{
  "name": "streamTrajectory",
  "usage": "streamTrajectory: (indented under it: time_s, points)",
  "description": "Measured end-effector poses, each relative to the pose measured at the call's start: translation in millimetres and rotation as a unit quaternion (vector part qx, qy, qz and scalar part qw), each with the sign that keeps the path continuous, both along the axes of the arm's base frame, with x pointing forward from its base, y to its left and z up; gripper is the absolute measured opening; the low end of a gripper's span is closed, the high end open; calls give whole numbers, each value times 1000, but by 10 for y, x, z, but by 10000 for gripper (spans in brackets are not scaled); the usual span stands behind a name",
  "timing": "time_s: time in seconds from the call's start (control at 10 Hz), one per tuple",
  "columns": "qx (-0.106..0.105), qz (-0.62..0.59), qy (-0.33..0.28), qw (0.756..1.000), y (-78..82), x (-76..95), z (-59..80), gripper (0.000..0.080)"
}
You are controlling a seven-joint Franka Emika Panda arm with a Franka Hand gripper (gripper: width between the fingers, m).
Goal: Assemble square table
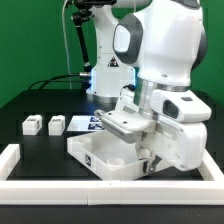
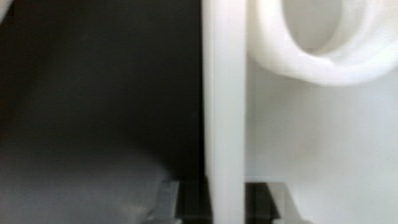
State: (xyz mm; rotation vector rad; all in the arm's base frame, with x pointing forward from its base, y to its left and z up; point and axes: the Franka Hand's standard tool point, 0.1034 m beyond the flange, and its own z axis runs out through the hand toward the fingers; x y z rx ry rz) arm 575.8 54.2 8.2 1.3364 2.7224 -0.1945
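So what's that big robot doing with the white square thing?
The robot's gripper is pinching the raised rim of the square tabletop, which lies on the black table. The wrist view shows a finger on each side of that rim, close to a round corner socket. Two small white legs sit apart on the exterior view's left, not yet attached. No leg shows on the tabletop.

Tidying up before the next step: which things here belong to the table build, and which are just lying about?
Job: square tabletop, two legs, gripper closed on the tabletop's rim.
Lying about: marker board, border rail.
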Motion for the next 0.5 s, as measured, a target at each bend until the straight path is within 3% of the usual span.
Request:
streamTrajectory:
  time_s: [0.2, 0.5]
  points:
    - [-1, 65, 10, 998, 192, -29, -2, 54]
    - [-12, 162, 23, 986, 138, -20, -1, 54]
